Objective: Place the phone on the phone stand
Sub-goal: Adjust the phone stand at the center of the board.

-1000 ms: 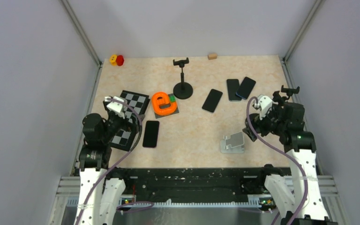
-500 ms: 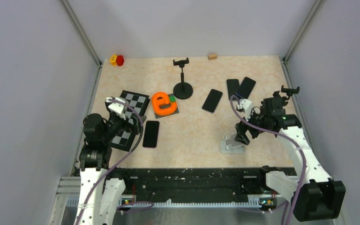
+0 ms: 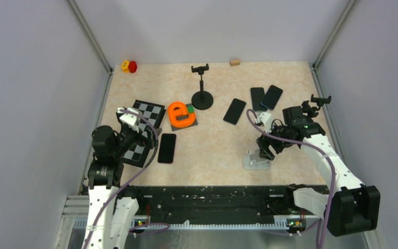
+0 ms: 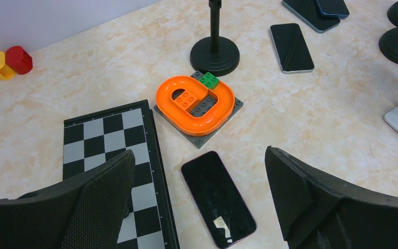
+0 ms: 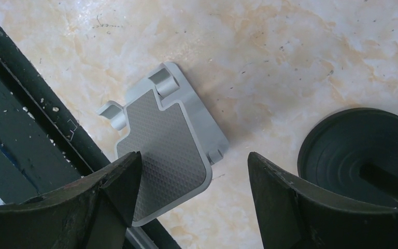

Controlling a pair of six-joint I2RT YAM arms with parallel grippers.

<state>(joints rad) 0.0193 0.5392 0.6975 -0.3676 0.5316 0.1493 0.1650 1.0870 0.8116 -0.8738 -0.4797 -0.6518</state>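
Observation:
A grey phone stand [image 3: 256, 158] sits near the table's front edge, and its textured plate [image 5: 166, 150] is left of centre in the right wrist view. My right gripper [image 3: 265, 149] hovers just over it, open [image 5: 193, 161], with the stand's upper corner below the gap and nothing held. A black phone [image 3: 167, 148] lies face up beside the chessboard. In the left wrist view this phone [image 4: 217, 198] lies below and between the fingers of my left gripper [image 4: 199, 155], which is wide open and above it. Other phones lie further back: one alone [image 3: 234, 111] and two overlapping [image 3: 264, 97].
A chessboard [image 3: 146, 128] lies under my left gripper [image 3: 140, 137]. An orange brick track [image 3: 181, 115] and a black tripod stand [image 3: 202, 93] stand mid-table. A second black stand [image 3: 318, 99] is right of my right arm, its base [image 5: 363, 145] close by. The black front rail [image 3: 202, 194] borders the grey stand.
My right arm has swung left and down from the right side to above the grey stand, its jaws narrowing a little. The left arm has not moved.

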